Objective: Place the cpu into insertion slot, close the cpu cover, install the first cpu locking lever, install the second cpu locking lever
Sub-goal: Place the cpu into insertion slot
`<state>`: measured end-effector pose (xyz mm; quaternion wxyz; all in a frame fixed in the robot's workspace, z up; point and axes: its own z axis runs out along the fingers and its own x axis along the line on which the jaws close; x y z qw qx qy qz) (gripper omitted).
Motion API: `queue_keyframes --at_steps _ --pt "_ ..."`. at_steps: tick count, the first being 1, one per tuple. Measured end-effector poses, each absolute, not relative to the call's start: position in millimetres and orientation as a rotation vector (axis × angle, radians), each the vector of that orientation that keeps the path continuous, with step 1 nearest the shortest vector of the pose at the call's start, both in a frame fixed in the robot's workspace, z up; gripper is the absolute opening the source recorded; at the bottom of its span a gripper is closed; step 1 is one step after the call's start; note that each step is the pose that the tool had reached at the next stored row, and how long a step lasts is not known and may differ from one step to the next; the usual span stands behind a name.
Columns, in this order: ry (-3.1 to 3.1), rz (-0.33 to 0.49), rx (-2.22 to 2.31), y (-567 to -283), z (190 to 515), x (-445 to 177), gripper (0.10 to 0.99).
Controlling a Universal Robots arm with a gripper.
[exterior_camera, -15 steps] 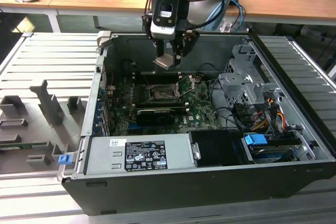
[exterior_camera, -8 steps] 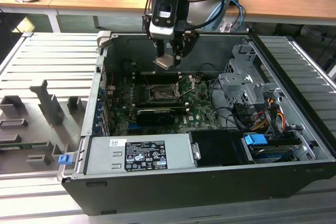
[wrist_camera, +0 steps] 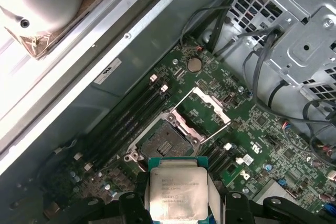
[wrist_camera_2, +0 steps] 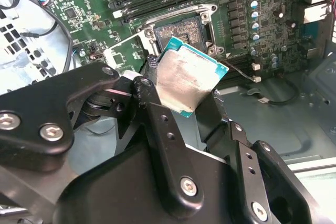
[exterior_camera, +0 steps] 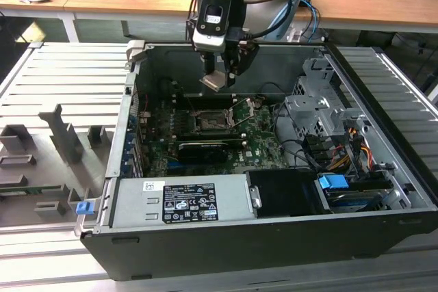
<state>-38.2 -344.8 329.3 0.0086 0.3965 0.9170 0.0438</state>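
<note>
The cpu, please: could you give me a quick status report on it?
Gripper shut on cpu, held above the board. Socket empty, cover open. Nothing seen blocking the socket.

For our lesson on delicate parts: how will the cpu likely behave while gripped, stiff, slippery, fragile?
The cpu looks flat and metal-faced, so probably stiff and light. The gripper pinches it by its edges, so it might slip.

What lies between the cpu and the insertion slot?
Nothing; in the first wrist view the stretch from cpu to insertion slot is bare.
</note>
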Motion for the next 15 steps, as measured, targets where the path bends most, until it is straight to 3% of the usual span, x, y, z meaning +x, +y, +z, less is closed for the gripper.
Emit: queue_keyframes --at_steps 15 --pt "2.827 0.136 1.318 -344.8 328.0 -38.2 0.533"
